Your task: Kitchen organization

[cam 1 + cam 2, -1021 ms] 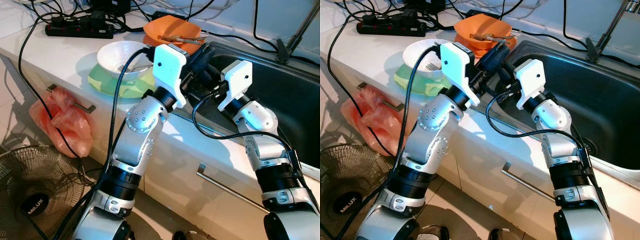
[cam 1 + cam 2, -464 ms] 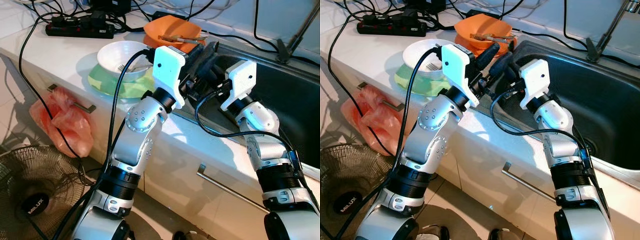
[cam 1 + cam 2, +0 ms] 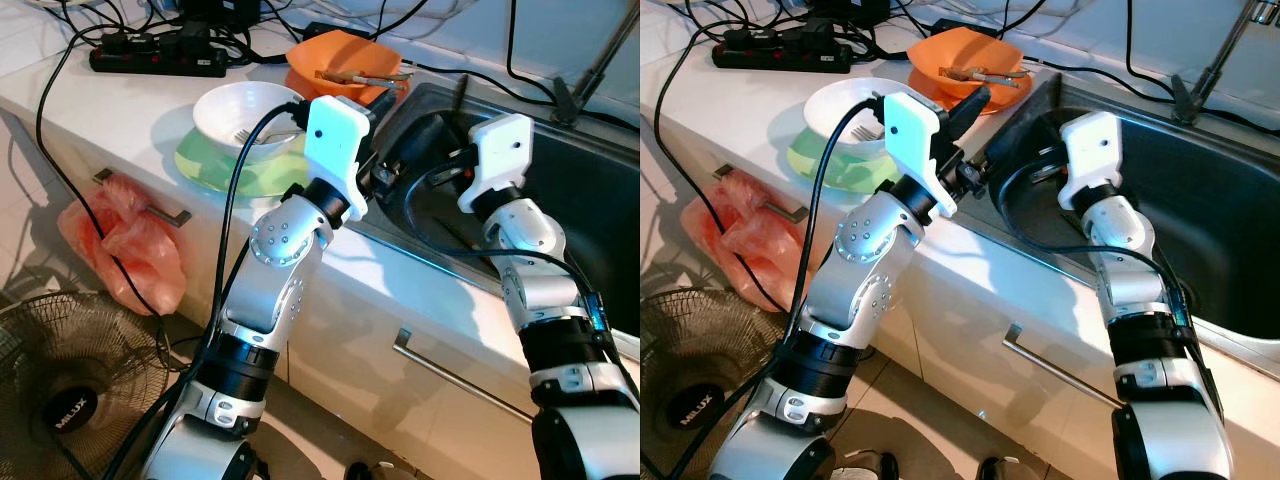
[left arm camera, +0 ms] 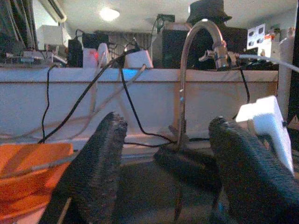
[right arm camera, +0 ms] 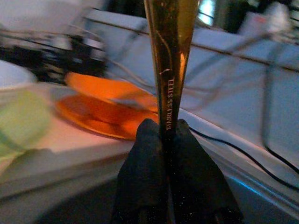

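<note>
Right wrist view: right end effector clamps steel utensil handle.

Colours on the kitchen counter and at the sink

The bowl is white and stands on a pale green plate; the dish behind is orange. The power strip and its cables are black, the counter white, the sink dark grey. A plastic bag is pinkish red. The utensil looks golden between black fingers.
</note>
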Motion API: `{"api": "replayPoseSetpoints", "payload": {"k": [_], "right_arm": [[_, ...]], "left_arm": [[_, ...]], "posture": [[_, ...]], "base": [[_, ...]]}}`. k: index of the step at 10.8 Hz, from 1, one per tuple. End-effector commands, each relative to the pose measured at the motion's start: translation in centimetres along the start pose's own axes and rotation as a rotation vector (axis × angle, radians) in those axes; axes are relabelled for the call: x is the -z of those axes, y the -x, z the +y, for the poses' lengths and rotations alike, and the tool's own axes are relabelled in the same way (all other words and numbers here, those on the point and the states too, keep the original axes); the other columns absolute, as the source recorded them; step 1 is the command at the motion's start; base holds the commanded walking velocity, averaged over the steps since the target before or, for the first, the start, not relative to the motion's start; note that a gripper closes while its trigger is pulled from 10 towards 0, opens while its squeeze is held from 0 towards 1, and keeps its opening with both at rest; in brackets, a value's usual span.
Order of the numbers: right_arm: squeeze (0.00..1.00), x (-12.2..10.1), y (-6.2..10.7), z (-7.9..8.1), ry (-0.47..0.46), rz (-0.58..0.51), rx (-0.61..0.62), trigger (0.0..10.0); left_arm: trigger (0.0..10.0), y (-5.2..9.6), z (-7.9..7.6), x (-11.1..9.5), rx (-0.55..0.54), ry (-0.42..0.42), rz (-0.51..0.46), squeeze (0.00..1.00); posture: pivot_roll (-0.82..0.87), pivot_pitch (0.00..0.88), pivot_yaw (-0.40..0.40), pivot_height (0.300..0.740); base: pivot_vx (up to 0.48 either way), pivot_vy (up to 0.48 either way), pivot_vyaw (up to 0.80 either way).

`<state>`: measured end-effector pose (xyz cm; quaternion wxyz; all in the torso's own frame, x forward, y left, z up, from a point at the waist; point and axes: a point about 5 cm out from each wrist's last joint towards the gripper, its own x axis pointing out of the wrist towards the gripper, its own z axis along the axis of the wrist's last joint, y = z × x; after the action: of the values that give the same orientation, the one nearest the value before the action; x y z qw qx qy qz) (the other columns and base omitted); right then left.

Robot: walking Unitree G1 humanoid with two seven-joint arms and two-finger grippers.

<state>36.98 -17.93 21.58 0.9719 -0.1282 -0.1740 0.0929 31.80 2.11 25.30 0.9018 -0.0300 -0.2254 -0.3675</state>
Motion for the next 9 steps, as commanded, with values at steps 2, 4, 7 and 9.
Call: {"api": "replayPoseSetpoints", "payload": {"k": [2, 4, 7, 9], "right_arm": [[0.00, -0.2, -0.3, -2.1, 0.009, 0.013, 0.130, 0.0], [0.00, 0.1, -0.3, -2.7, 0.013, 0.035, 0.181, 0.0], [0.00, 1.0, -0.3, -2.8, 0.026, 0.077, 0.217, 4.8], [0.00, 1.3, -0.3, -2.9, 0.029, 0.089, 0.232, 10.0]], "left_arm": [[10.0, 0.3, -0.4, 0.3, 0.026, -0.006, 0.027, 0.00], [10.0, 0.8, -0.3, 1.0, 0.041, 0.014, 0.082, 0.00], [10.0, 2.5, -0.6, 3.4, 0.135, 0.033, 0.302, 0.00], [10.0, 2.8, -0.5, 3.9, 0.134, 0.019, 0.359, 0.00]], "posture": [[0.05, 0.102, -0.038, 0.740], [0.06, 0.100, -0.039, 0.740], [0.06, 0.101, -0.041, 0.740], [0.06, 0.103, -0.043, 0.740]], "base": [[0.000, 0.000, 0.00], [0.000, 0.000, 0.00], [0.000, 0.000, 0.00], [0.000, 0.000, 0.00]]}}
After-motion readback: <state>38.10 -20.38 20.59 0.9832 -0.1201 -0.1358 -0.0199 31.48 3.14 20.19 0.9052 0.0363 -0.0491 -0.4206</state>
